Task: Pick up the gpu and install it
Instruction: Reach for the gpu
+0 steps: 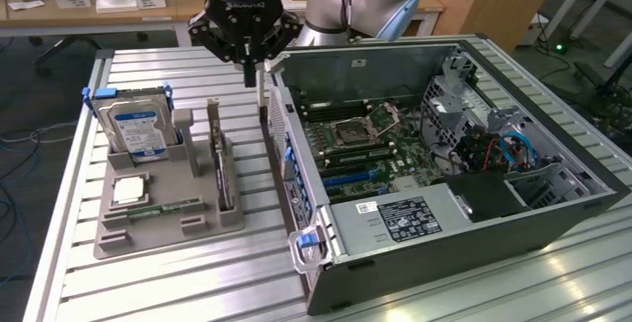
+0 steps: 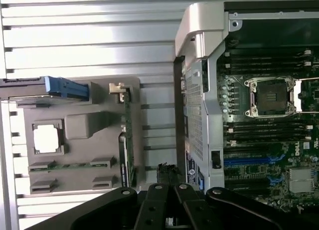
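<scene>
The gpu is a thin green card standing on its edge in a slot of the grey holder tray, its metal bracket at the far end. In the wrist view the gpu shows as a narrow green strip with its bracket at one end. My gripper hangs above the table in the gap between the holder and the open computer case, near the case's rear corner. Its dark fingers are shut together with nothing between them.
The holder also carries a silver hard drive with a blue-white label, a square processor and a small memory stick. The case lies open, showing the motherboard with blue slots. The slatted metal table extends around both.
</scene>
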